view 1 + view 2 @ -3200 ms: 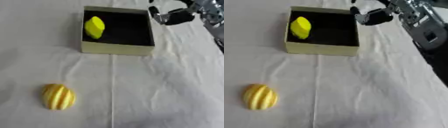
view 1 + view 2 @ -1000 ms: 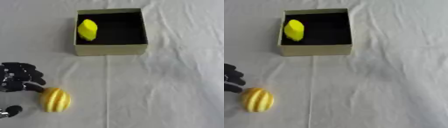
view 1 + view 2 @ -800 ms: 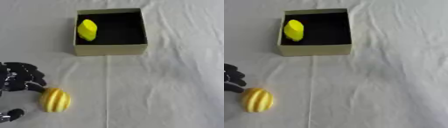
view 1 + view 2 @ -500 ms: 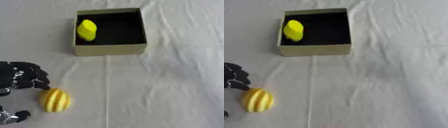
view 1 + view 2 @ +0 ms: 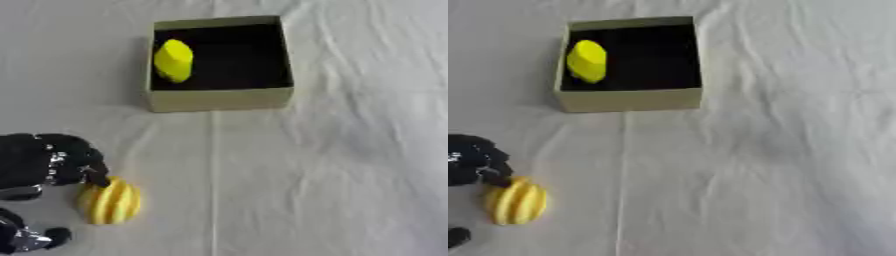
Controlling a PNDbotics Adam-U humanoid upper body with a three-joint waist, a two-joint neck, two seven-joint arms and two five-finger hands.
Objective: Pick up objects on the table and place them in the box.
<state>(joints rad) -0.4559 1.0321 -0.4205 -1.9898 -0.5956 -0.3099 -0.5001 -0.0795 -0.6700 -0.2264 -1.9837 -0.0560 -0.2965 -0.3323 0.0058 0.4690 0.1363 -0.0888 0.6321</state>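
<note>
A ribbed yellow fruit-like object (image 5: 109,201) lies on the white cloth at the lower left. My left hand (image 5: 42,162) comes in from the left edge; its black fingers (image 5: 86,165) curve down and touch the object's upper left side. The thumb (image 5: 33,238) shows apart below, near the bottom corner, not closed on the object. An open olive cardboard box (image 5: 219,99) with a dark inside stands at the upper middle. A smooth yellow lemon-like object (image 5: 173,60) lies against the box's left wall. My right hand shows in no view.
White wrinkled cloth (image 5: 350,175) covers the whole table, with a straight crease (image 5: 213,190) running from the box toward the front edge. No other objects lie on it.
My left hand has come into view, moving mostly down, until its fingers reach the ribbed yellow object. The right hand, earlier near the box, has left the view.
</note>
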